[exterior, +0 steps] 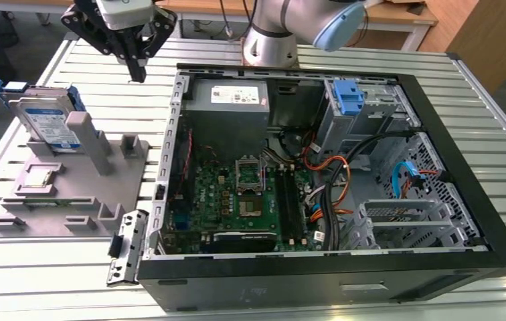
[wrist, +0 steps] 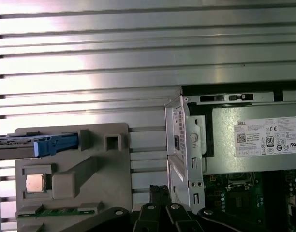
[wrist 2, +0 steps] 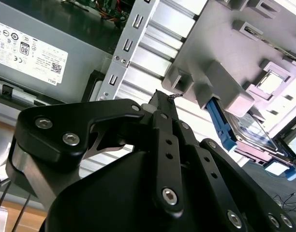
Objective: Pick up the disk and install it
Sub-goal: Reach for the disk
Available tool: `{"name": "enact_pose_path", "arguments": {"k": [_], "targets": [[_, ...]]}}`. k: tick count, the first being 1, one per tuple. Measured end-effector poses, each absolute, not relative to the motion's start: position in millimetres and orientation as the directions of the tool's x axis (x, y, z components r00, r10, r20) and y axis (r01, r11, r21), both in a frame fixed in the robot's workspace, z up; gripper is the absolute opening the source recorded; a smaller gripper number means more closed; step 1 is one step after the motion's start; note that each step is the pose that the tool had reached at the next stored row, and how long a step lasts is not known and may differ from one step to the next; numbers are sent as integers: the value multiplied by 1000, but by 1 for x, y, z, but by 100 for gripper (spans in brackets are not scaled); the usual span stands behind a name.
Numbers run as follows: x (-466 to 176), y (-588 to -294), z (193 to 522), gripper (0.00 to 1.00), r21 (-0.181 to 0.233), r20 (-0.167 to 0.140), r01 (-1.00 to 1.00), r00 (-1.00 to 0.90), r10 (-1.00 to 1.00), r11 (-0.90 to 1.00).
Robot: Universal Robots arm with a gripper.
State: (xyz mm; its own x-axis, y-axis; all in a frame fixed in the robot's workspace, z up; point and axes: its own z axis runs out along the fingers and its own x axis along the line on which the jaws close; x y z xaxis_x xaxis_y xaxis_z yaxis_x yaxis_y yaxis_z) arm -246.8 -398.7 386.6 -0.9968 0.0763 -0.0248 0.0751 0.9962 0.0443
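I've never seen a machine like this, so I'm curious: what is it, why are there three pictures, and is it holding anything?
It is a robot arm standing on a metal table. At its end is a gripper, a black claw with two fingers. They are shut and hold nothing. The exterior view comes from a camera off the arm that sees the whole scene. Both wrist views come from cameras riding on the arm, so the black gripper parts look very close. On the table are an open computer case and a grey holder. The disk, silver with blue sides, stands in that holder. The gripper hangs above the table, apart from the disk.
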Motion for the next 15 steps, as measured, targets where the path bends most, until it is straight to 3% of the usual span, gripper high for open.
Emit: {"name": "enact_pose_path", "arguments": {"k": [15], "targets": [[-288,-397,385,10,44,-25,77,-997,78,996]]}}
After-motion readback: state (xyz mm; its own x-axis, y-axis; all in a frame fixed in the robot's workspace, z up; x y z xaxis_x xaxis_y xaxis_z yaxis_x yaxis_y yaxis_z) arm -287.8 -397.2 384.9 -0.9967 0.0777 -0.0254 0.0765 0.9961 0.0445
